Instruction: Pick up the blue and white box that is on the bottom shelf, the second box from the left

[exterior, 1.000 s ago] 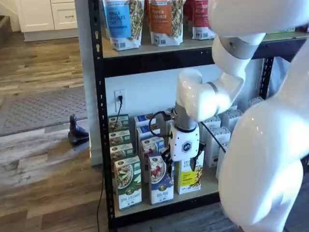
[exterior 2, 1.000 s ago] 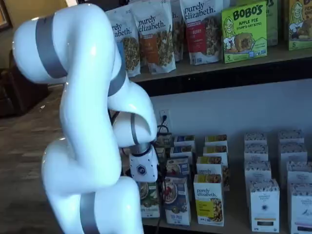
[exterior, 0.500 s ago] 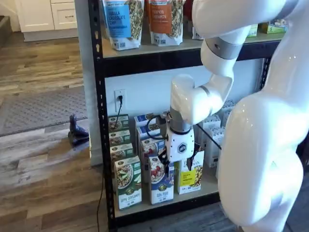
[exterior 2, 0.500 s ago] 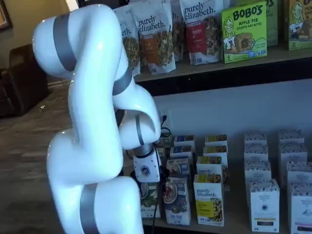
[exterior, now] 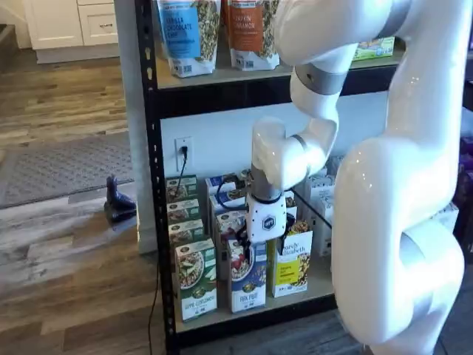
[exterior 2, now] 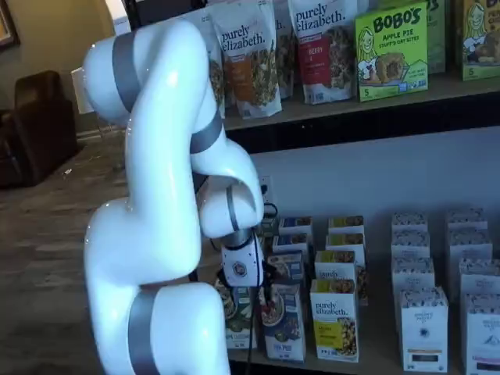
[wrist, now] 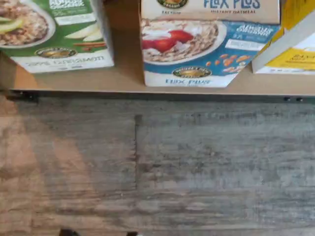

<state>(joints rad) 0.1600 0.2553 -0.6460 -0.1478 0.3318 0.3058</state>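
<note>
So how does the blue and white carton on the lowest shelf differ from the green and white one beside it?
The tall slim blue and white carton shows a bowl with red berries; the tall slim green and white carton shows a bowl with pale apple slices. The white-bodied gripper hangs in front of the blue carton, while the green one stands clear of it. Both are similar in size, upright, front-row, on the pale tan bottom shelf.

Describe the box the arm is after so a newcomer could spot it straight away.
Look at the bottom shelf of the black rack, front row, behind the gripper. The blue and white box stands between a green-and-white carton and a yellow carton. Only it shows a bowl with red berries.
</note>
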